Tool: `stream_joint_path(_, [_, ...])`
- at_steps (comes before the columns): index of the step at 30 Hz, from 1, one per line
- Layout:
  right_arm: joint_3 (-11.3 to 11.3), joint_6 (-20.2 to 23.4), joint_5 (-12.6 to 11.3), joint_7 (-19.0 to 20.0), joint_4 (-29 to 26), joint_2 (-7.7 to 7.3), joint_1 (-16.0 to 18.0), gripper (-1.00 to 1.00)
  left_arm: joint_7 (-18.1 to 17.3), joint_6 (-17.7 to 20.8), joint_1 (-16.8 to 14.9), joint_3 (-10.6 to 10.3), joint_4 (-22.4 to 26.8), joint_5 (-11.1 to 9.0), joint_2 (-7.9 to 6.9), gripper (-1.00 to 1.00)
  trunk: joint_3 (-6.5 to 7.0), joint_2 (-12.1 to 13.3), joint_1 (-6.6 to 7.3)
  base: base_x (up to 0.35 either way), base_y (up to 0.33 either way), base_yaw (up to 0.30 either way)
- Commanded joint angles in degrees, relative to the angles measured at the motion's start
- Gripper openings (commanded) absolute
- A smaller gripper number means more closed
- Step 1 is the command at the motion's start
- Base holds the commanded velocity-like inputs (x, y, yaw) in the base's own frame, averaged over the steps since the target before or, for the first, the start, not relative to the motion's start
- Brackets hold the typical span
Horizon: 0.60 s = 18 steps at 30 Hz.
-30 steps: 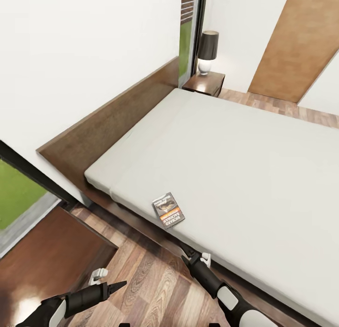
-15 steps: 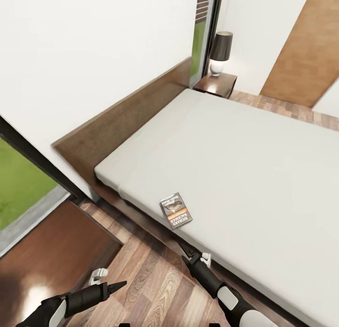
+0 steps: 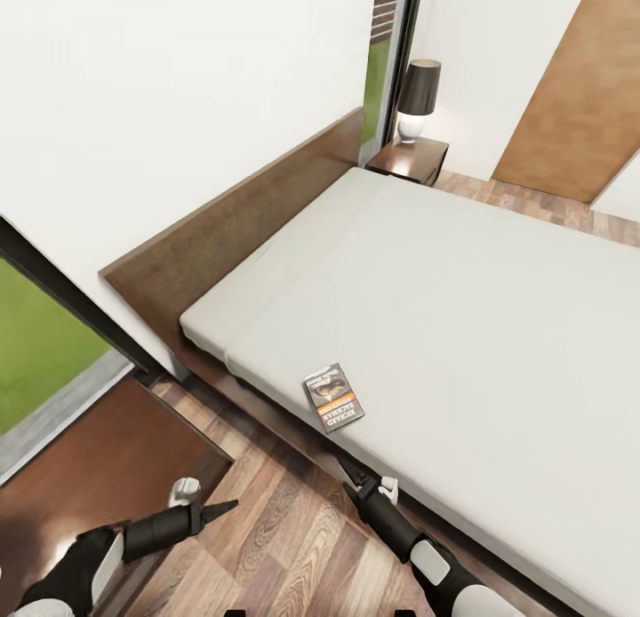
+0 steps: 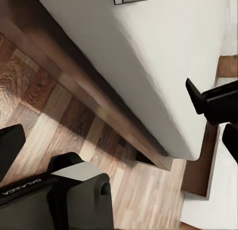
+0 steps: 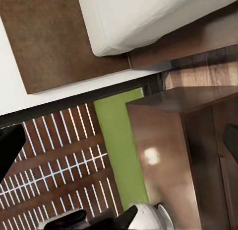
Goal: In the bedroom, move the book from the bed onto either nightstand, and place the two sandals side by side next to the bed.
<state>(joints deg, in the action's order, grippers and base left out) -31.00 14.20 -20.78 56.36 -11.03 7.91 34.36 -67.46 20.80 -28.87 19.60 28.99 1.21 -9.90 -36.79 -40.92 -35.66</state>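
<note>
Near the bed's [image 3: 462, 288] lower edge in the head view, the book [image 3: 333, 396] lies flat on the mattress, with the right claw [image 3: 359, 484] just below it and the left claw [image 3: 206, 508] over the wood floor [image 3: 293, 537], beside the near nightstand [image 3: 98, 475]. Left wrist view: the left claw [image 4: 106, 115] gapes wide beside the bed frame. Right wrist view: the right claw [image 5: 121, 138] is spread wide, facing that nightstand and the window [image 5: 59, 160].
</note>
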Motion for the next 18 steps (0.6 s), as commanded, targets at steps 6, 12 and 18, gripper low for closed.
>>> stream_joint_path(6, [0.1,0.6,-0.5,0.0,0.0,0.0,0.0,1.0,-4.1,7.0,0.0,0.7,5.4,0.1,-0.03,1.0,-0.05,0.0,-0.01,0.0,0.0,0.0])
stream_joint_path(12, [0.1,0.6,-0.5,0.0,0.0,0.0,0.0,1.0,-4.3,7.6,0.0,0.8,5.8,0.1,-0.03,1.0,-0.05,0.0,-0.01,0.0,0.0,0.0])
stream_joint_path(18, [0.1,0.5,-0.5,0.0,0.0,0.0,0.0,1.0,-4.3,7.7,0.0,0.7,5.8,0.1,0.04,1.0,-0.05,0.0,-0.01,0.0,0.0,0.0])
